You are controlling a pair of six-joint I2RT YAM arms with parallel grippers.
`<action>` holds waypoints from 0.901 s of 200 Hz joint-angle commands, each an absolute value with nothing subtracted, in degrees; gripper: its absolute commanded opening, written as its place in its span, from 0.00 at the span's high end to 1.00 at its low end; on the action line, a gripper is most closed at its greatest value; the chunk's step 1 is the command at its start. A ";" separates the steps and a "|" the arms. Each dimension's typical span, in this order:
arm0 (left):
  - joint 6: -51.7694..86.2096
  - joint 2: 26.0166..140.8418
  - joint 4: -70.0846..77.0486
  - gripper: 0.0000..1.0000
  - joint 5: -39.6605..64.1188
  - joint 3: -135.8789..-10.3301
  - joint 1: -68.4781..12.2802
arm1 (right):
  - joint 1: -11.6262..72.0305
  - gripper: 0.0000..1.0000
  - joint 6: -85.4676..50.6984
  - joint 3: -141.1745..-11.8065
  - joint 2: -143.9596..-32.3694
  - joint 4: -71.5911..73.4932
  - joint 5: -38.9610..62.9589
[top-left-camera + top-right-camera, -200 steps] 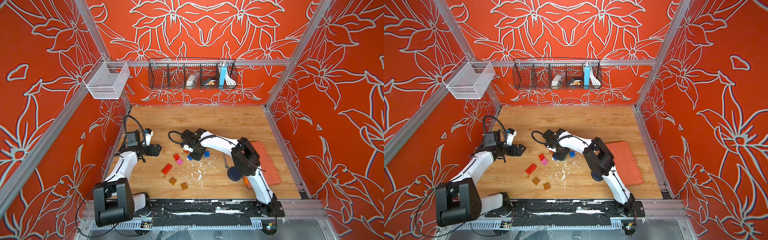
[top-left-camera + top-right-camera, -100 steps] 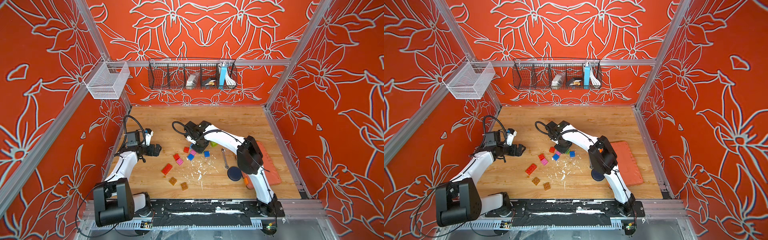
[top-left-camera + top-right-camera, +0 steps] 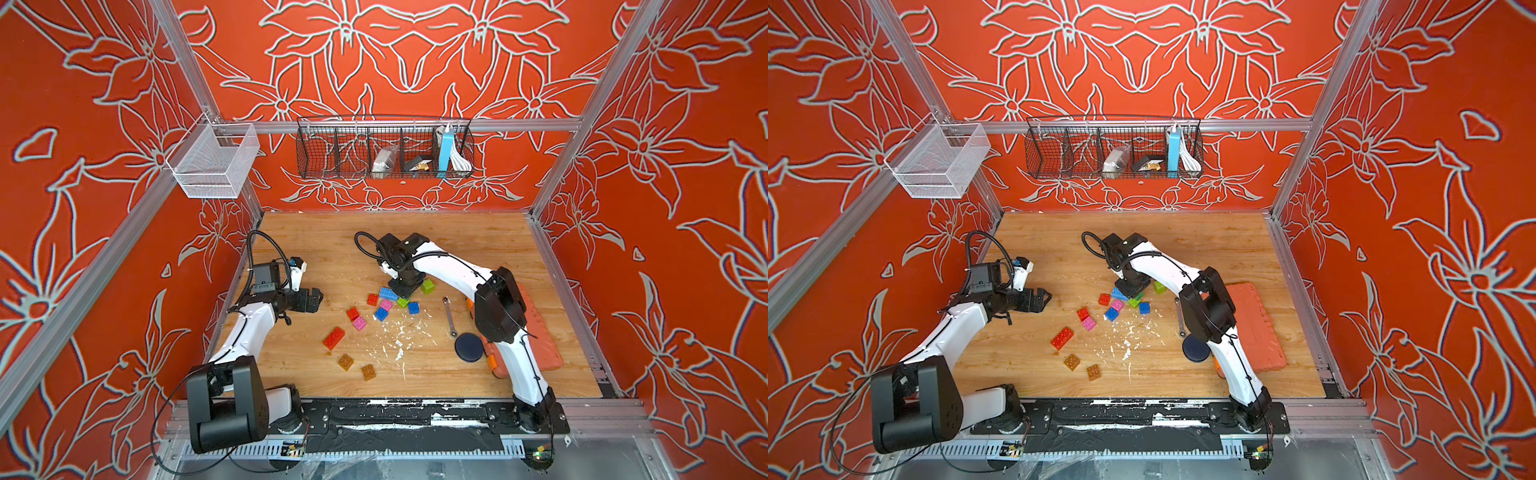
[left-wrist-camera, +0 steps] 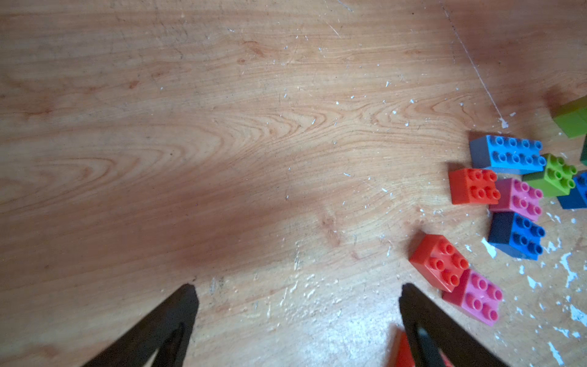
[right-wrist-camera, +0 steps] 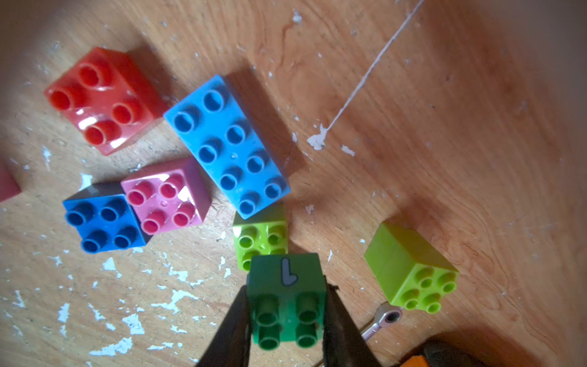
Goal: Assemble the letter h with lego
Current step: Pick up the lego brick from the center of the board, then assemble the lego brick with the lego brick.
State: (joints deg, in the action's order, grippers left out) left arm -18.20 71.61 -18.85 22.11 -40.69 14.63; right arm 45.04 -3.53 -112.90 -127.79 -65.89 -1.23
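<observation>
In both top views, the lego bricks [image 3: 386, 305] are lying loose near the middle of the wooden surface [image 3: 478, 245], in red, blue, pink, lime and amber. The left tool [image 3: 309, 299] is hovering with its jaws spread wide, well apart from the bricks. The right tool [image 3: 404, 289] is pointing down over the far end of the cluster, beside a long light-blue brick [image 3: 388, 293]. A wrench [image 3: 449, 316] and an orange case [image 3: 544, 340] are lying near the right arm.

In the left wrist view, the left tool [image 4: 298, 289] is hanging released, with nothing between its fingers and bare wood beneath. A red brick [image 4: 440, 262] and a pink brick [image 4: 476, 297] are sitting touching each other, just beside one finger.

In the right wrist view, the right tool [image 5: 286, 290] is clenching a dark green brick [image 5: 287, 282] by two opposite sides. A pale mark is showing on the brick's side. Behind it, a lime brick [image 5: 259, 236] is resting against the end of the long light-blue brick.
</observation>
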 commanded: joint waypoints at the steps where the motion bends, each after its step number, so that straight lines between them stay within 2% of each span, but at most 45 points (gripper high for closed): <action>1: -18.85 71.66 -19.53 0.00 22.24 -40.93 14.79 | 45.34 0.73 -4.24 -113.64 -129.63 -67.38 0.60; 180: -18.72 71.64 -19.69 0.00 22.04 -40.88 14.88 | 46.83 0.74 -6.00 -108.27 -131.54 -63.10 4.42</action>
State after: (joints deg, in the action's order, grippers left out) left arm -18.20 71.64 -18.85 22.06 -40.69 14.63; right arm 45.82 -4.45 -110.32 -128.75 -63.40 2.46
